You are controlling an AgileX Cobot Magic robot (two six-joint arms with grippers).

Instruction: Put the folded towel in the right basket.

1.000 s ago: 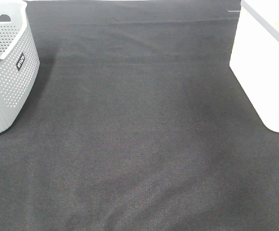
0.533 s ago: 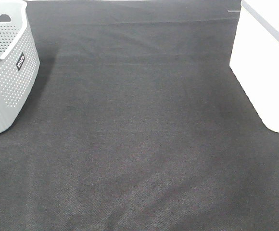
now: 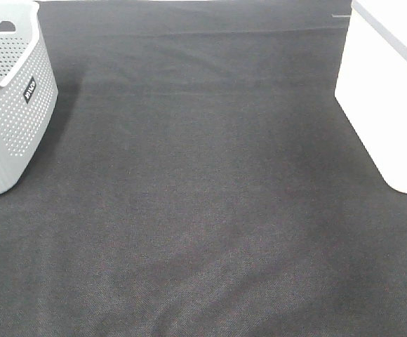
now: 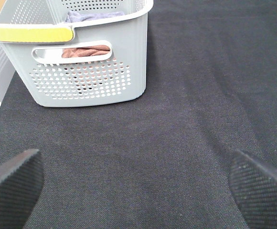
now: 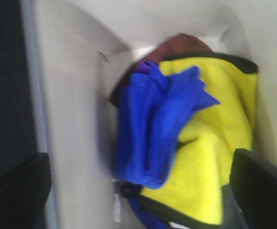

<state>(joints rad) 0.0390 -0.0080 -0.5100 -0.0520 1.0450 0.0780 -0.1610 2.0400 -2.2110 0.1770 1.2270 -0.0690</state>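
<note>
In the high view no arm is seen; only the black table cloth (image 3: 203, 225) is shown, with a grey perforated basket (image 3: 7, 105) at its left edge and the white basket (image 3: 389, 105) at its right edge, well apart from each other.

In the right wrist view the blue folded towel (image 5: 153, 129) is found inside the white basket; it lies on top of a yellow towel (image 5: 219, 162), close to one wall, and a brown cloth (image 5: 184, 45) is seen behind both (the picture is somewhat blurred, so the folds cannot be read well). The right gripper (image 5: 138, 193) is held above the basket with its fingers (image 5: 262, 191) spread wide; the towel is not touched by them and nothing is grasped.

In the left wrist view the left gripper (image 4: 138, 188) is seen above the bare cloth, near the grey basket; its fingers (image 4: 12, 186) are likewise spread apart and nothing is held between them. A yellow strip (image 4: 28, 32) is seen on the rim of this basket; a reddish-brown cloth (image 4: 83, 51) is visible through the handle slot.
</note>
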